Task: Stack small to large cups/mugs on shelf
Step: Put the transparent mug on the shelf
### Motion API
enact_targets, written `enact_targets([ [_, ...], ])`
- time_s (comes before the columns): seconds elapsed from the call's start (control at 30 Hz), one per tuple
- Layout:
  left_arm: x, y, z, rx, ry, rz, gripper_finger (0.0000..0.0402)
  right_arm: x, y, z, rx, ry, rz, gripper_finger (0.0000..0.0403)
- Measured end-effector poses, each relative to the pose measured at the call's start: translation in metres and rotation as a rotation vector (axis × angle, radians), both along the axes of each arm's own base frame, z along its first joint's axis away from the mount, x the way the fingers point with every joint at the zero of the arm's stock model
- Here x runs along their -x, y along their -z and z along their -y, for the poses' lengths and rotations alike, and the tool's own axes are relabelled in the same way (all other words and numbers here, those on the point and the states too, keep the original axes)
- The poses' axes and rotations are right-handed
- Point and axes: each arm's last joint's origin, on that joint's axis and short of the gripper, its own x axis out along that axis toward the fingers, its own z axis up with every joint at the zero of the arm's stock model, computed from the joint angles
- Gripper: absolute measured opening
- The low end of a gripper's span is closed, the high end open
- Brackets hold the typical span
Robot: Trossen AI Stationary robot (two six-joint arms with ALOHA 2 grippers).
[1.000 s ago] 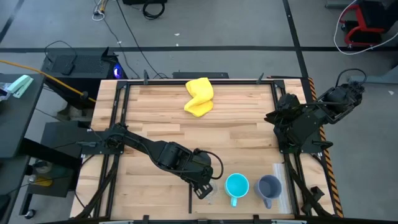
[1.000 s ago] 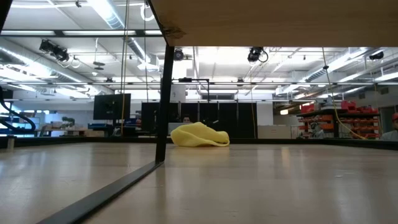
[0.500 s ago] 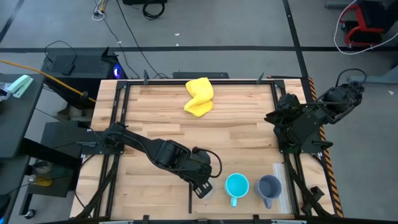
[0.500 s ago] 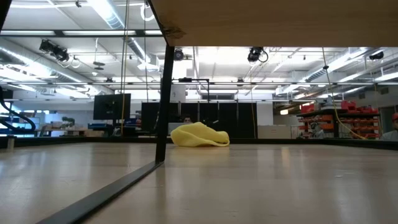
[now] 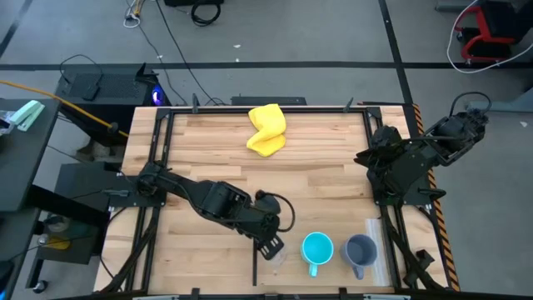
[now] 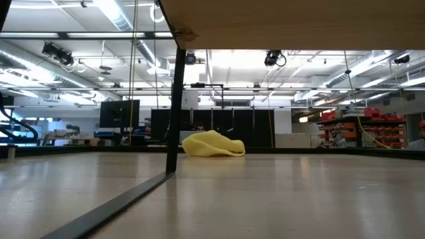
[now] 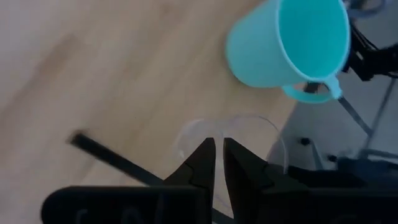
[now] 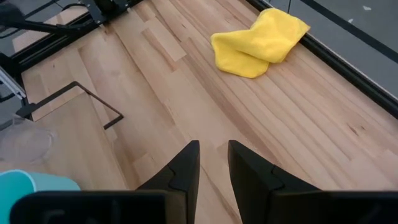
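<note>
Grey workshop floor with loose cables surrounds the wooden tabletop [image 5: 208, 158] seen from above. Along its near edge the left gripper [image 5: 268, 247] sits over the small clear glass cup [image 5: 279, 256], with the bright-blue mug [image 5: 317, 248] just beside the cup toward the right edge and the grey-blue mug [image 5: 360, 250] next in line, near the front right corner. Both mugs stand upright, handles pointing to the near edge. A yellow cloth [image 5: 266, 129] lies crumpled at the far edge. The right arm waits folded at the right edge, its gripper visible in this view.

Level with the tabletop, the low view shows only pale boards, a dark upright post [image 6: 175, 99] under a wooden shelf [image 6: 292, 20], the yellow cloth far across, and a lit hall of racks and screens behind; no cup or gripper appears.

From the left wrist, the left gripper's dark fingers [image 7: 202, 165] stand nearly together, a thin gap between the tips, over the glass cup; whether they pinch the rim cannot be told. The cup is a faint transparent ring against the wood. The bright-blue mug stands close beyond it, turquoise inside.

From the right wrist, the right gripper [image 8: 212, 149] hangs over bare boards, fingers slightly apart and holding nothing, the yellow cloth well beyond.
</note>
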Motion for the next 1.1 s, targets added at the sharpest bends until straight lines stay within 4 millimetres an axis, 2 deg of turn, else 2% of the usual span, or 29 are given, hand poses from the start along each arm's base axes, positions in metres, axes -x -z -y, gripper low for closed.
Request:
enact_targets([
  [0.17, 0.031, -0.019, -0.014, -0.085, -0.092, -0.051, 0.0029, 0.000, 0.001, -0.002, -0.058, -0.024, -0.027, 0.0091],
  [0.27, 0.054, -0.026, -0.013, -0.108, -0.158, -0.115, 0.0024, 0.001, 0.001, -0.004, -0.118, -0.049, -0.054, 0.0091],
  [0.43, 0.074, -0.026, 0.020, -0.066, -0.147, -0.120, 0.0016, 0.002, 0.003, -0.006, -0.214, -0.088, -0.107, 0.0091],
  [0.57, 0.082, -0.010, 0.045, -0.064, -0.163, -0.174, 0.0012, 0.004, 0.002, -0.007, -0.247, -0.108, -0.125, 0.0091],
  [0.7, 0.076, 0.004, 0.060, -0.022, -0.201, -0.155, 0.0011, 0.004, 0.002, -0.007, -0.239, -0.120, -0.127, 0.0091],
  [0.8, 0.062, 0.015, 0.064, 0.019, -0.189, -0.090, 0.0016, 0.003, 0.002, -0.006, -0.213, -0.121, -0.119, 0.0091],
  [0.93, 0.045, 0.027, 0.062, 0.038, -0.168, -0.049, 0.0013, 0.003, 0.002, -0.006, -0.204, -0.119, -0.114, 0.0091],
  [1.1, 0.038, 0.034, 0.056, 0.053, -0.173, -0.064, 0.0008, 0.003, 0.002, -0.006, -0.203, -0.118, -0.113, 0.0091],
])
